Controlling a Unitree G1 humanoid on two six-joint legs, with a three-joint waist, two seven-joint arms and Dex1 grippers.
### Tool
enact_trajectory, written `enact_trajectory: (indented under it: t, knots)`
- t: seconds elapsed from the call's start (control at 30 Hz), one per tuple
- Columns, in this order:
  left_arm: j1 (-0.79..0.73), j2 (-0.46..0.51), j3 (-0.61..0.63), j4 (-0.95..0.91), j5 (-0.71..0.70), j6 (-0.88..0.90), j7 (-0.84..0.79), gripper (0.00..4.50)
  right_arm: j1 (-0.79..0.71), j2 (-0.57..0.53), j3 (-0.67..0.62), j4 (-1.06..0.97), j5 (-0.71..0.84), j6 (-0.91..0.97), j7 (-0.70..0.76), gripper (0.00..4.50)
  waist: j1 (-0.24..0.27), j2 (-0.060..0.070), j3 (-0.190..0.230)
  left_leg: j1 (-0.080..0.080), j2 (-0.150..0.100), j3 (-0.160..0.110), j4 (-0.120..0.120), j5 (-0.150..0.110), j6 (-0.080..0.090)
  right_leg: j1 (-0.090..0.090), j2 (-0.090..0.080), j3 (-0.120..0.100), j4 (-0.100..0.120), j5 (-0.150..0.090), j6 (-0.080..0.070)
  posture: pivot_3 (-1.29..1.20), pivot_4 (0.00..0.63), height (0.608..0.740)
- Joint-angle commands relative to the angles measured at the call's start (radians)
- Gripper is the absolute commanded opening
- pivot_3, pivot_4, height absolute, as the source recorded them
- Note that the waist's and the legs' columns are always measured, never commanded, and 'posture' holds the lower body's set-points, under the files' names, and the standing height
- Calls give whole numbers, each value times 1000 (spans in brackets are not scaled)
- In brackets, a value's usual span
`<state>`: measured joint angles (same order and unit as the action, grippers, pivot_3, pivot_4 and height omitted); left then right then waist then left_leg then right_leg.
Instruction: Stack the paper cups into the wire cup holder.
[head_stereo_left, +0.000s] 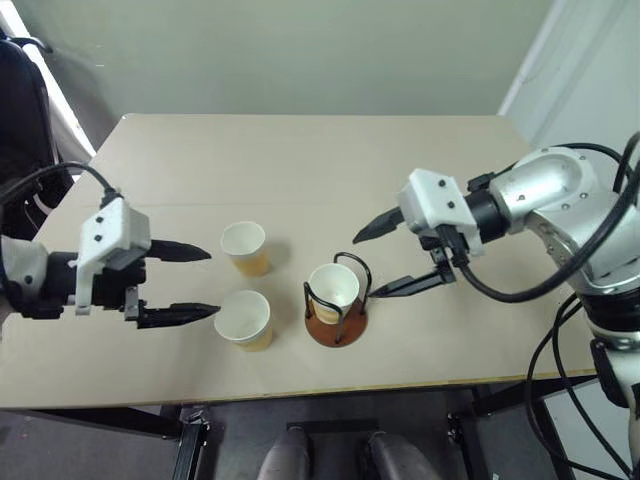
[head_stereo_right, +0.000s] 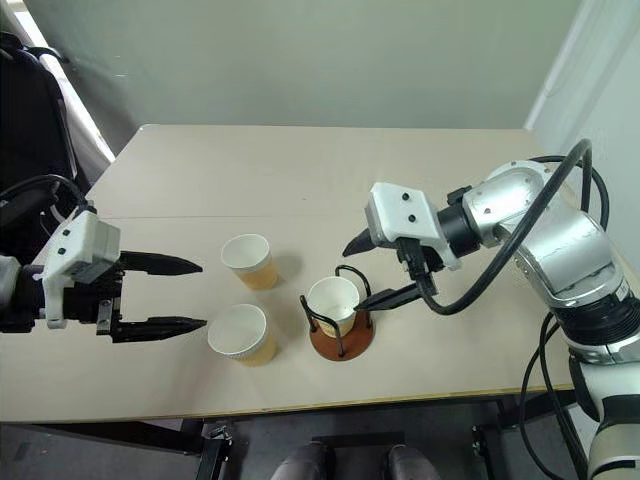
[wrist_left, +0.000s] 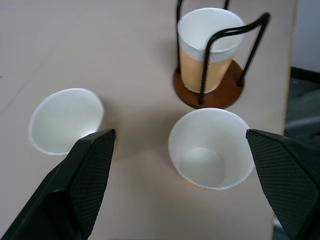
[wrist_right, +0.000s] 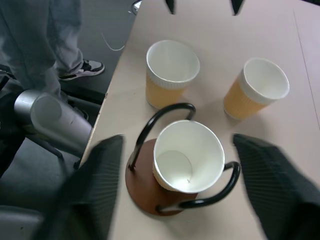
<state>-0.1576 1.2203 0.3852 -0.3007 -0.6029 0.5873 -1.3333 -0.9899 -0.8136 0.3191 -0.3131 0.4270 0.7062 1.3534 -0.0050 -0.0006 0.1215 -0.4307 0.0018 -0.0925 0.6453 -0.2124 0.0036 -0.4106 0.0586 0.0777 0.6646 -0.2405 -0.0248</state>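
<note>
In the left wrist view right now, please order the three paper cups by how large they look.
1. The loose cup nearer the end effector looks largest.
2. The other loose cup on the table comes next.
3. The cup in the wire holder looks smallest.

Nearness to the camera explains this; their true sizes may be equal.

3 paper cups total: 1 cup (head_stereo_left: 334, 289) seated inside the wire cup holder (head_stereo_left: 336, 322), 1 cup (head_stereo_left: 245, 247) beside the holder toward the far-left of it, 1 cup (head_stereo_left: 244, 319) just left of the holder near the table's front edge; 1 wire cup holder with 2 black wire loops; 1 table (head_stereo_left: 300, 160); 2 grippers, left (head_stereo_left: 203, 282) and right (head_stereo_left: 364, 264)
</note>
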Motion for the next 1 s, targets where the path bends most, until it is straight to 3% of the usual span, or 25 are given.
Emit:
enact_trajectory:
  t: [0.03, 0.17, 0.27, 0.4, 0.63, 0.73, 1.0]
  knots:
    - [-30, 39, -48, -34, 13, -48, -47, 4500, 17, -32, -154, 52, 57, 38, -31, 4468, 3, 0, 0, 0, 0, 0, 0, 0, 0, 0, 0, 0, 0, 0, 0, 0, 150, 740]
    - [-64, 56, -118, -67, -7, -69, -114, 4500, 131, -95, -405, 97, 273, 109, 49, 4468, 12, -1, 0, -3, 0, 0, 0, -1, -1, -1, -1, 0, -1, 0, 0, 0, 150, 740]
    - [-85, 83, -169, -68, 4, -99, -186, 4500, 251, -171, -503, 80, 311, 104, 84, 4468, 14, -1, 0, -5, 0, 0, 0, -2, -2, -3, 0, 0, -2, 0, 0, 0, 150, 740]
    - [-138, 99, -328, -11, 166, -235, -230, 4500, 326, -209, -582, 43, 357, 124, 30, 4468, 11, 3, 1, -4, 0, 0, 0, -2, -3, -3, 0, 0, -1, -1, 1, 0, 150, 740]
    - [-223, 23, -474, 41, 270, -323, -236, 4500, 368, -229, -636, -33, 452, 168, -34, 4468, 3, 3, 1, -3, 3, 0, 1, -1, -2, -2, 4, 1, 1, 0, 1, 0, 150, 740]
    - [-244, -3, -505, 58, 287, -342, -246, 3872, 384, -248, -647, -55, 471, 175, -58, 4500, 4, 3, 1, -4, 3, -1, 2, -1, -2, -2, 4, 1, 0, 0, 1, 0, 150, 740]
    - [-264, -17, -496, 68, 267, -325, -258, 1015, 413, -276, -645, -86, 486, 162, -94, 4500, 5, 3, 1, -5, 3, 0, 2, -2, -2, -2, 4, 1, -1, 0, 2, 0, 150, 740]
